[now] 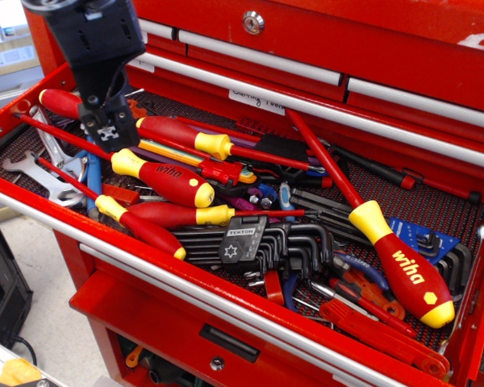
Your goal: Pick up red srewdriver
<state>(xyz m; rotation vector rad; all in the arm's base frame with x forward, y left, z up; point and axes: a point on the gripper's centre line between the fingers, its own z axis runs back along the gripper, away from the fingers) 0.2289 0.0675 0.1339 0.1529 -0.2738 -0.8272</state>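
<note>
Several red screwdrivers with yellow collars lie in the open red tool drawer (pixel 32 205). One short one (pixel 165 181) lies in the middle left, one (pixel 181 137) behind it, one (pixel 141 226) by the front rail, and one handle (pixel 60 102) at the far left. A large one (pixel 403 266) lies at the right. My black gripper (pixel 105 129) hangs over the drawer's left part, between the far-left handle and the rear one. Nothing shows between its fingers. I see it side-on, so the gap between the fingers is hidden.
A black hex key set (pixel 246 242) lies in the drawer's middle, and blue-holdered keys (pixel 423 234) lie at the right. Wrenches (pixel 32 173) lie at the left end. The tool chest's closed upper drawers (pixel 347 40) rise behind. The drawer's front rail (pixel 226 294) runs along the near side.
</note>
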